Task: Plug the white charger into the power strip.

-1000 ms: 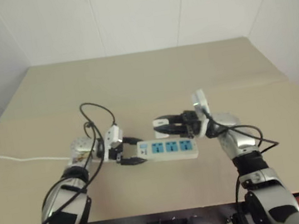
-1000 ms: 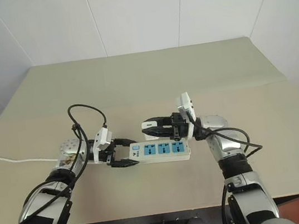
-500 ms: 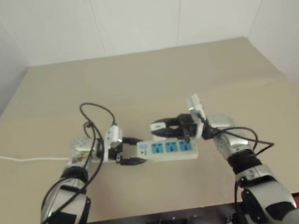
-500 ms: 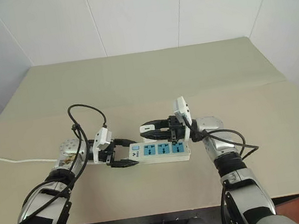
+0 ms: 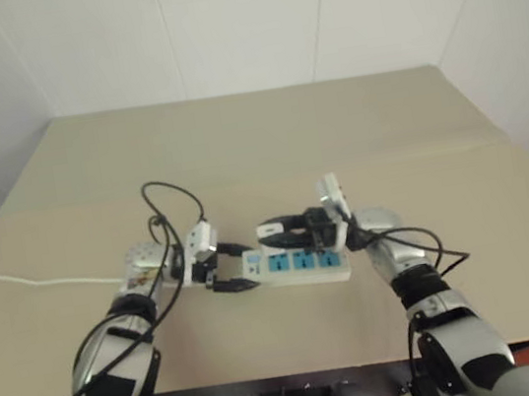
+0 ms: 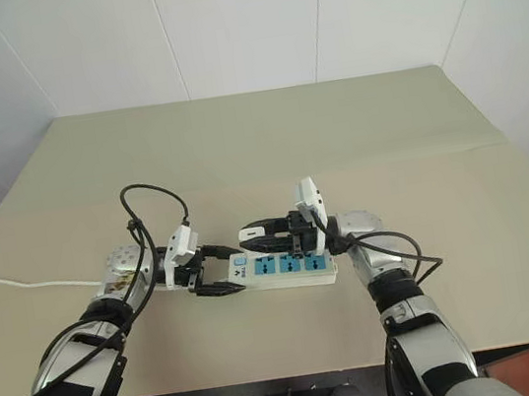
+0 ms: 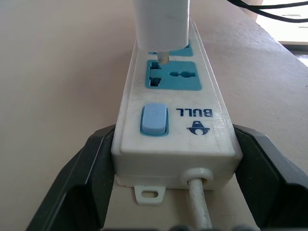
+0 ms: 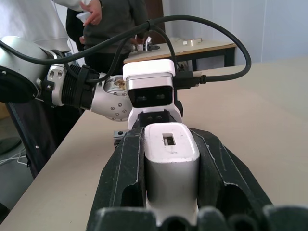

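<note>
A: Since the white charger (image 7: 161, 21) hangs just above the first blue outlet beyond the switch, with one prong at the slot's mouth, you want to lower it straight, I'd judge, not at a slant.

B: And what carries it?

A: Your right gripper (image 8: 172, 178), its jaws clamped on the charger's two sides. Your left gripper (image 7: 175, 180) has its jaws closed around the switch end of the power strip (image 5: 299, 263), which lies flat on the tabletop (image 5: 266, 138) between your two arms. Keep that hold firm so the strip doesn't skid when you press.

B: Anything to read for alignment?

A: The strip's face says "BULL" beside a small logo, next to the pale blue switch (image 7: 154, 119). You can use the outlet's slots as your guide; whether both prongs line up, I can't tell.

B: Anything else?

A: A person (image 8: 103, 29) stands beyond the tabletop.
</note>
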### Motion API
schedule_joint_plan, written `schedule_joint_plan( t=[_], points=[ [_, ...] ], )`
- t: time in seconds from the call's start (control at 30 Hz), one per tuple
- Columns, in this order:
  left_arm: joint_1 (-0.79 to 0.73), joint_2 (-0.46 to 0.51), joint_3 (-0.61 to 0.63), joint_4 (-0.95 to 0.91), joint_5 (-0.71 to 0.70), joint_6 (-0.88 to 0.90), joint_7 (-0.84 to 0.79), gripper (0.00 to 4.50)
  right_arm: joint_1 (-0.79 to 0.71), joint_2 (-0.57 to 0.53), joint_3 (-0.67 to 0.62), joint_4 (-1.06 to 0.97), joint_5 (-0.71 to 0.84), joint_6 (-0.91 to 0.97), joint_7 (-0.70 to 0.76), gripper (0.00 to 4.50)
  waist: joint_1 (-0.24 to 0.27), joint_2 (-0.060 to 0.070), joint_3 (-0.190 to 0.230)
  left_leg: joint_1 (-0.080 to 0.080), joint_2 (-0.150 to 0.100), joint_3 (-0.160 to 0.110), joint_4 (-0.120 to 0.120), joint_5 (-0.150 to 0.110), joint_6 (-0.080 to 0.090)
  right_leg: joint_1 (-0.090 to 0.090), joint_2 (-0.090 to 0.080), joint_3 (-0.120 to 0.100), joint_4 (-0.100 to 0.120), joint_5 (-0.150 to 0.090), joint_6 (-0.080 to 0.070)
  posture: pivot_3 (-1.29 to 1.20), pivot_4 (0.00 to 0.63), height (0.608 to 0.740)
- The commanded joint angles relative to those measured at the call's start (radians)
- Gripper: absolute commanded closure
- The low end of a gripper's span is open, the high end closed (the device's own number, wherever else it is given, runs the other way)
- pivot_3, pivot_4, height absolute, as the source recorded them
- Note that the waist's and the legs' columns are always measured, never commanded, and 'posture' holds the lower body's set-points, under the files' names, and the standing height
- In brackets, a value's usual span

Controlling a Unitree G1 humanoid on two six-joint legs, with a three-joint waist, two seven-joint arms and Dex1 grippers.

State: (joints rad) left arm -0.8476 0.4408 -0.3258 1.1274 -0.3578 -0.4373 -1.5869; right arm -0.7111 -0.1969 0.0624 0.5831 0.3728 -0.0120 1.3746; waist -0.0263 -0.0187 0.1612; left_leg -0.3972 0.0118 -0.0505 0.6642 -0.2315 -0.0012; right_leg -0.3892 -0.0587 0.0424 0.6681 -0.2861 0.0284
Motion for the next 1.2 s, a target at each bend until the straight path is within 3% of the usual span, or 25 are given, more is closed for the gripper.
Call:
schedule_joint_plan(
  t=[0.03,1.2],
  points=[
    [0.037,-0.006,-0.06,0.023,0.047,0.014,-0.028,1.24,-0.027,0.004,-0.006,-0.003,0.0,-0.028,0.006,3.38,0.0,0.0,0.0,0.0,0.0,0.0,0.0,0.0,0.0,0.0,0.0,0.0,0.0,0.0,0.0,0.0,0.15,0.74],
    [0.03,-0.009,-0.061,0.029,0.049,0.008,-0.028,1.24,-0.014,-0.007,-0.008,0.085,-0.031,-0.073,-0.004,3.38,0.0,0.0,0.0,0.0,0.0,0.0,0.0,0.0,0.0,0.0,0.0,0.0,0.0,0.0,0.0,0.0,0.15,0.74]
  ],
)
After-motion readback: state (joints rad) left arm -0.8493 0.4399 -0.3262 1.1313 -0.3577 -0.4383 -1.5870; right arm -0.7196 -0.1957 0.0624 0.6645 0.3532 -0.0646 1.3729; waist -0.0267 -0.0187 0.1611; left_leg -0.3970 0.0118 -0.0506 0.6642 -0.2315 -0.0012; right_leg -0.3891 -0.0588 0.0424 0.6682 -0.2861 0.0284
